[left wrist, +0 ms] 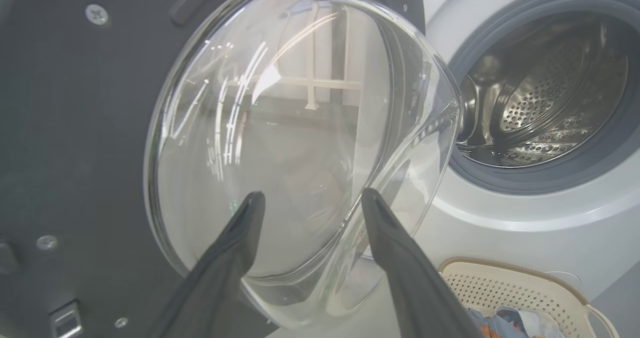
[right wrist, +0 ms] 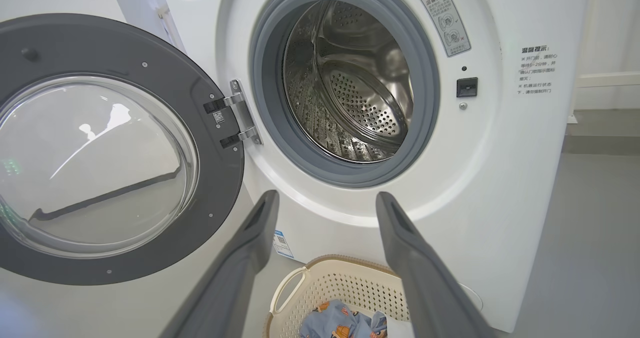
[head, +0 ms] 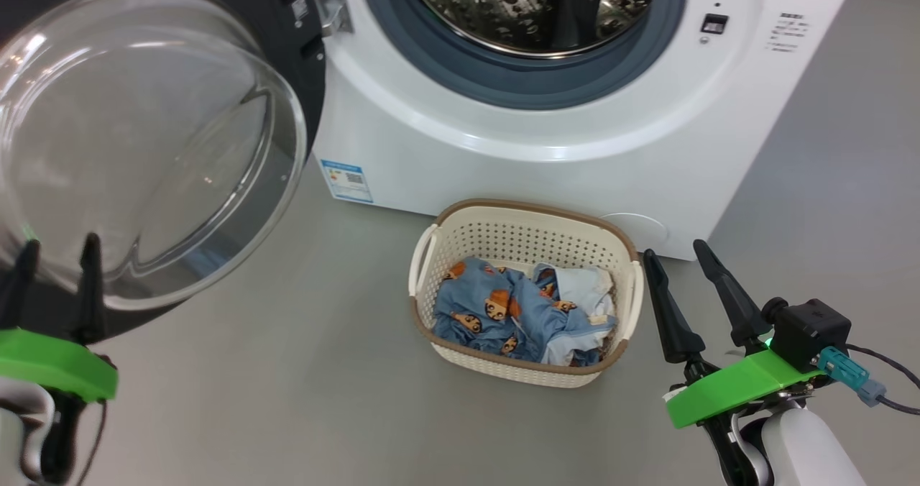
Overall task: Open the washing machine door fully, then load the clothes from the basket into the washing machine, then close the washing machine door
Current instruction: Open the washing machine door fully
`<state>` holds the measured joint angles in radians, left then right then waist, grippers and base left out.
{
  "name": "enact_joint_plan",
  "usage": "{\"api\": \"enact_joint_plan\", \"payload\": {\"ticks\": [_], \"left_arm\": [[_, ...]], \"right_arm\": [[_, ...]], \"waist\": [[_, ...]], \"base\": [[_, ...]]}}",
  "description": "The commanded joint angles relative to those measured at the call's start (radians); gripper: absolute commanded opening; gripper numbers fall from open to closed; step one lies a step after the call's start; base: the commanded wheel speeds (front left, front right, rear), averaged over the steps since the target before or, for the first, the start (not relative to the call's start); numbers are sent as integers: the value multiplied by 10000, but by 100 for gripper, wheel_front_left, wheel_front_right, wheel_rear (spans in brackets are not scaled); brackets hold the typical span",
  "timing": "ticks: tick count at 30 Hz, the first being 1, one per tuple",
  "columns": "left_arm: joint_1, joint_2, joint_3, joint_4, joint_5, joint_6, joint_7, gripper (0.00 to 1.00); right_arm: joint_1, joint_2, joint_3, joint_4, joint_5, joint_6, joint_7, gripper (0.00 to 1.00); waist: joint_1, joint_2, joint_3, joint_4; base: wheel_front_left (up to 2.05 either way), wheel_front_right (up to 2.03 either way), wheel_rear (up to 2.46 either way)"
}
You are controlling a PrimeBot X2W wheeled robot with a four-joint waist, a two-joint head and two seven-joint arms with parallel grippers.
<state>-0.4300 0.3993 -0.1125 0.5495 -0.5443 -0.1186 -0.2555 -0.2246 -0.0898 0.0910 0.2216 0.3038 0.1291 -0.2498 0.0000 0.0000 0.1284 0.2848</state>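
Left pincer (head: 59,243), right pincer (head: 674,249) spread, empty; washing machine door (head: 144,148) open; clothes (head: 503,306) in basket (head: 532,209).

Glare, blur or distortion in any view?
Head view: white glare streaks on the washing machine door glass, clothes sharp. Left wrist view: reflections across the glass, left gripper fingers soft. Right wrist view: wide-angle bowing of the washing machine, drum glints.
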Motion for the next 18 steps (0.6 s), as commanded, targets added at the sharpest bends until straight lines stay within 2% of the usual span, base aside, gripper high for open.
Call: {"api": "enact_joint_plan", "payload": {"ticks": [1,18], "left_arm": [[83,386,468,-422,141,68,-62,100],[1607,-724,799,-2471,578,312,-62,100]], "right_arm": [[43,5,296,-295,-73,16,-120,100],[158,-278,412,-461,-132,16,-120,100]], "waist": [[0,0,-129,-328],[0,0,-317,-2041]], "base": [[0,0,0],[0,0,0]]}}
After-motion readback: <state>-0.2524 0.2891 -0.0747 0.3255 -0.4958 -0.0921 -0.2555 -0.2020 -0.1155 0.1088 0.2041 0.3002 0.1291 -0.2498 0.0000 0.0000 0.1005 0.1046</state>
